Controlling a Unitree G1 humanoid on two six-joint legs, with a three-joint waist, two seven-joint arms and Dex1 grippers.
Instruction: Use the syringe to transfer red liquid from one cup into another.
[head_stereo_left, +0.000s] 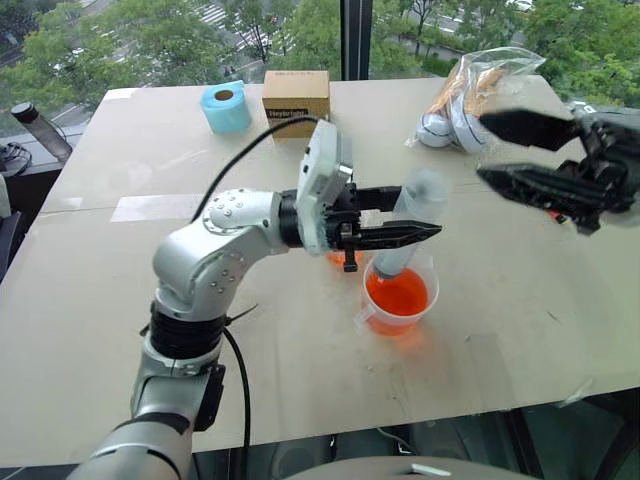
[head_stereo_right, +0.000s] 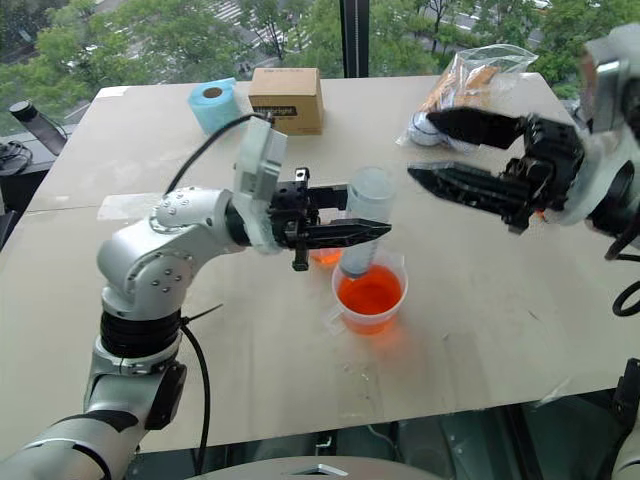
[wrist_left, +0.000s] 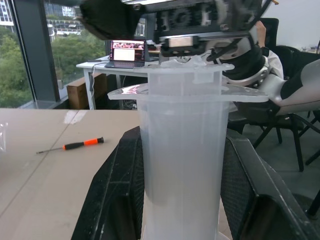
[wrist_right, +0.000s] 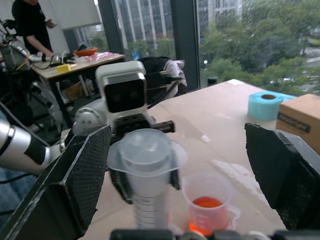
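Note:
My left gripper (head_stereo_left: 415, 212) is shut on the barrel of the syringe (head_stereo_left: 412, 215), a thick whitish tube held nearly upright, tilted a little. Its lower end dips into the mouth of the wider beaker (head_stereo_left: 372, 312), which holds red liquid (head_stereo_left: 398, 293). In the left wrist view the syringe (wrist_left: 182, 165) stands between my two black fingers (wrist_left: 117, 200). The smaller cup (wrist_right: 207, 202), also with some red liquid in it, stands just behind the beaker, mostly hidden by my left gripper in the head views. My right gripper (head_stereo_left: 482, 147) hangs open to the right of the syringe's top, apart from it.
A blue tape roll (head_stereo_left: 226, 107) and a cardboard box (head_stereo_left: 296, 97) stand at the table's far edge. A clear plastic bag (head_stereo_left: 480, 90) lies at the back right. An orange-handled screwdriver (wrist_left: 70, 145) lies on the table. A person (wrist_right: 30, 25) stands at another desk.

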